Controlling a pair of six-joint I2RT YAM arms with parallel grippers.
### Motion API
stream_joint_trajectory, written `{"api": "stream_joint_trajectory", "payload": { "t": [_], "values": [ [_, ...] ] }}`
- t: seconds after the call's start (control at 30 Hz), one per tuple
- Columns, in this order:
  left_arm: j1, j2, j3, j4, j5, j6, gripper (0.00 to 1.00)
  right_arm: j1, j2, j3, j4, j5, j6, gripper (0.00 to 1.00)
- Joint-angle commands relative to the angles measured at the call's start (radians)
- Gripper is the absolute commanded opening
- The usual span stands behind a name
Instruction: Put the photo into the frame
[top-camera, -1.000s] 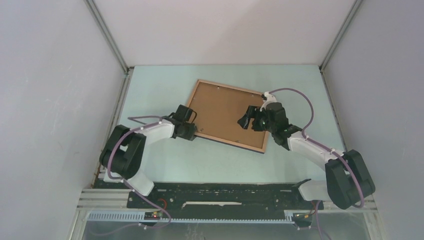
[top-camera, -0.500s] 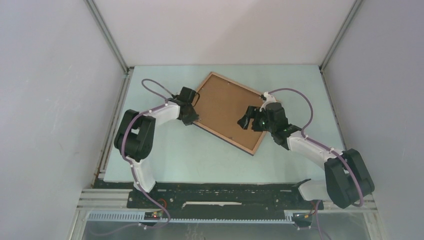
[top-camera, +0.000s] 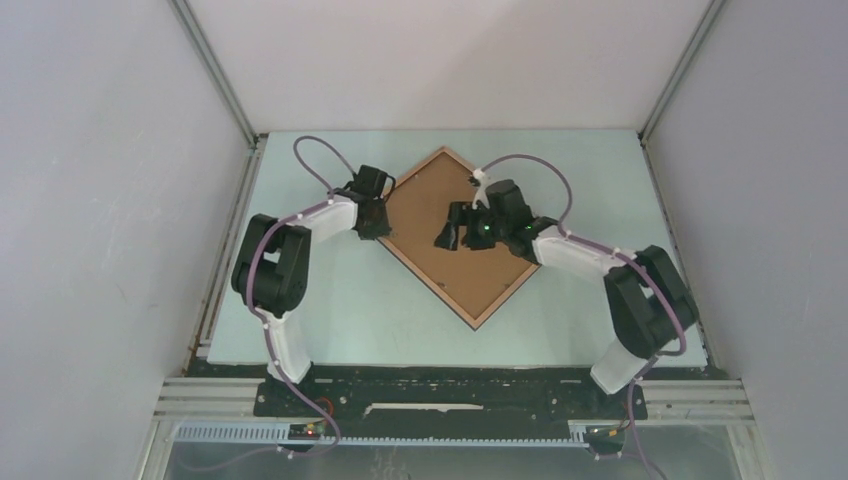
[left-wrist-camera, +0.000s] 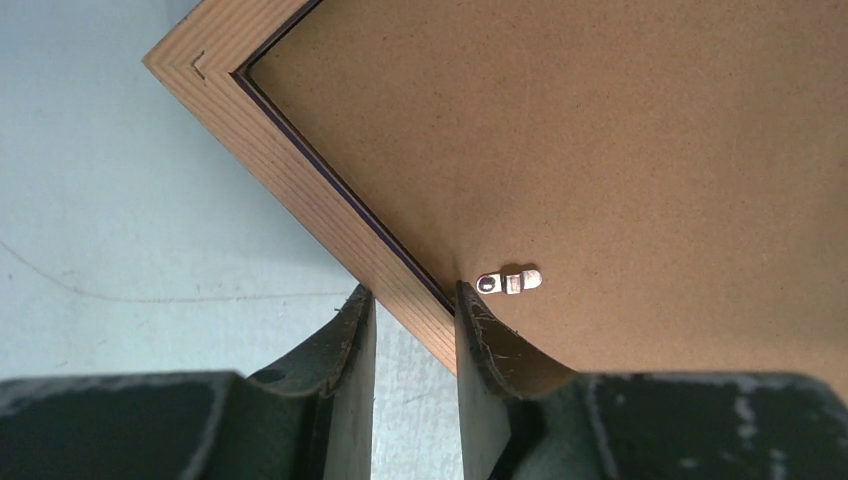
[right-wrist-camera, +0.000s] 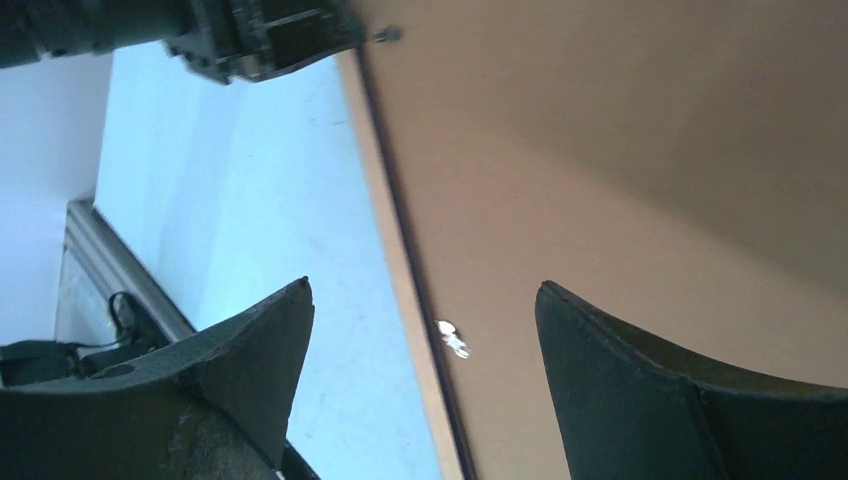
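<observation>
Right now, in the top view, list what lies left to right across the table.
left arm → left claw, clamped on the frame's edge → frame → right arm. Right claw skipped: it hangs open over the frame.

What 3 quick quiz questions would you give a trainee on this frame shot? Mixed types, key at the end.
1. True or false: the photo is in plain sight in at least one view.
2. What do the left fingers close on? A) the frame's wooden rail B) the metal clip C) nothing
3. Fill in: the right fingers stand ___ above the backing board.
Key: 1 false; 2 A; 3 open.
</observation>
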Motion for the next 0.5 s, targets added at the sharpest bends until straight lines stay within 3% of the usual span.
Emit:
{"api": "stream_joint_trajectory", "payload": {
  "t": [0.0,0.1,0.2,0.47],
  "values": [
    [-0.004,0.063,0.084,0.003,0.066,0.131,0.0,0.034,0.098,0.122,0.003,-0.138,0.026,0.89],
    [-0.032,0.068,0.119,0.024,0.056,0.15,0.0,0.013,0.191,0.207,0.07,-0.208,0.121,0.85],
    [-0.049,0.063,0.122,0.03,0.052,0.159,0.0,0.006,0.292,0.321,0.073,-0.185,0.159,0.81],
    [0.028,0.02,0.081,0.053,0.136,0.069,0.0,-0.006,0.53,0.505,0.111,-0.188,0.222,0.72]
  ]
}}
